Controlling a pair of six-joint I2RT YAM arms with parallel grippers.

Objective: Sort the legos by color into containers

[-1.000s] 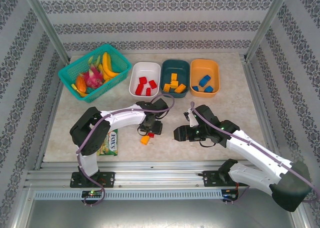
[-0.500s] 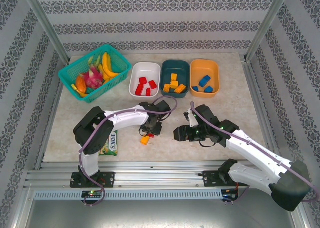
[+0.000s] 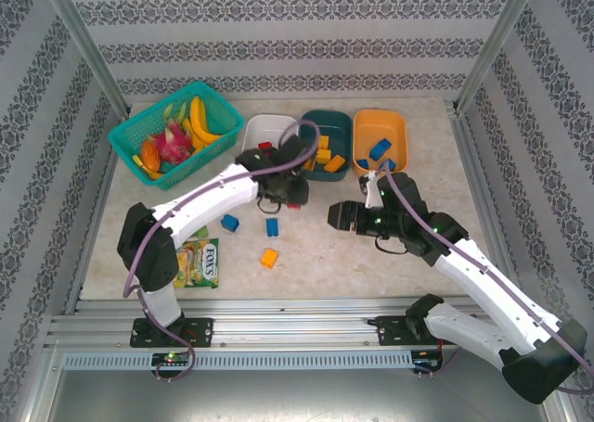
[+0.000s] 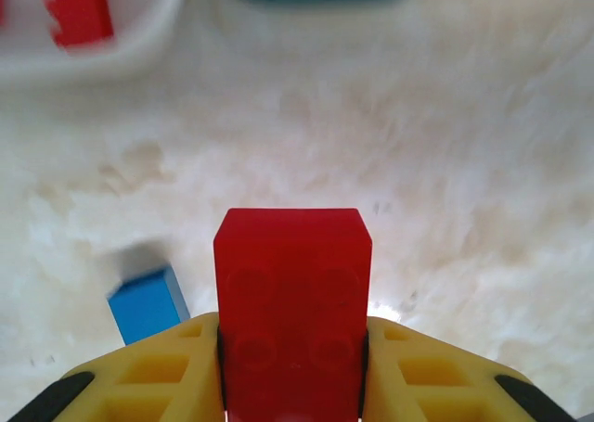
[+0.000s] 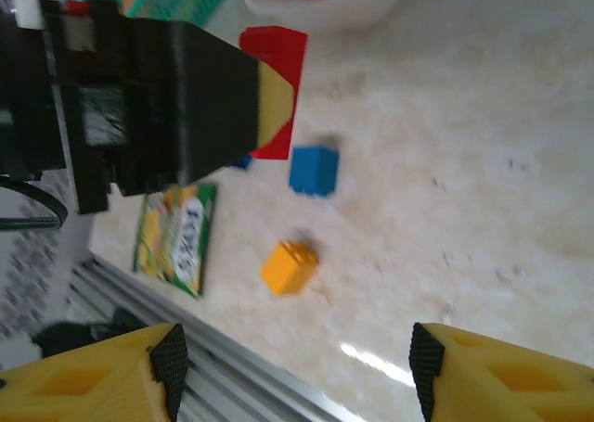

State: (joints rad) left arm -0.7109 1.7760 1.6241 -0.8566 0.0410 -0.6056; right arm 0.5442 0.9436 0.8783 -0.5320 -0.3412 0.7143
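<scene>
Near the white tub, your left fingers pinched a red lego needing a centred drop; your right fingers gaped empty.

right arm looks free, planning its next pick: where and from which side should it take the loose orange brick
Likely from straight above, closing on two opposite flat side walls of the orange brick, wrist turned to match its skewed pose. It lies apart from the nearest blue brick, so both walls look free.
</scene>
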